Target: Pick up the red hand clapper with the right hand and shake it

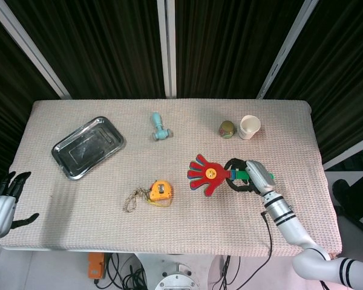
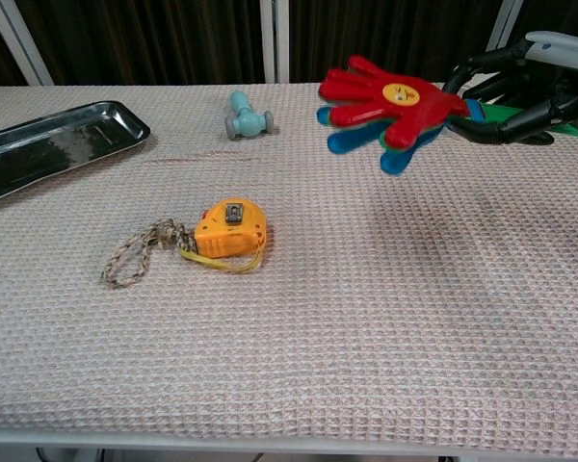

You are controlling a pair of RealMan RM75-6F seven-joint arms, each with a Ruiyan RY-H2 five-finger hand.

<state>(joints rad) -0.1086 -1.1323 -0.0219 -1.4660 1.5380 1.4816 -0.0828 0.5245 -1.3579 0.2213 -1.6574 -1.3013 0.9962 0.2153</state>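
The red hand clapper (image 1: pixel 204 174) has a yellow smiley on its palm and blue and green layers beneath. It hangs in the air above the table's right half, fingers pointing left and nearly level; in the chest view the clapper (image 2: pixel 390 100) fills the upper right. My right hand (image 1: pixel 249 176) grips its green handle, fingers wrapped around it; the same hand (image 2: pixel 520 89) shows at the right edge of the chest view. My left hand (image 1: pixel 3 199) hangs off the table's left side, empty, fingers spread.
An orange tape measure (image 1: pixel 160 191) with a cord lies mid-table. A steel tray (image 1: pixel 88 147) sits at the left. A light blue roller-like tool (image 1: pixel 160 127) lies at the back, with a small green jar (image 1: pixel 227 128) and a white cup (image 1: pixel 249 126) behind the clapper.
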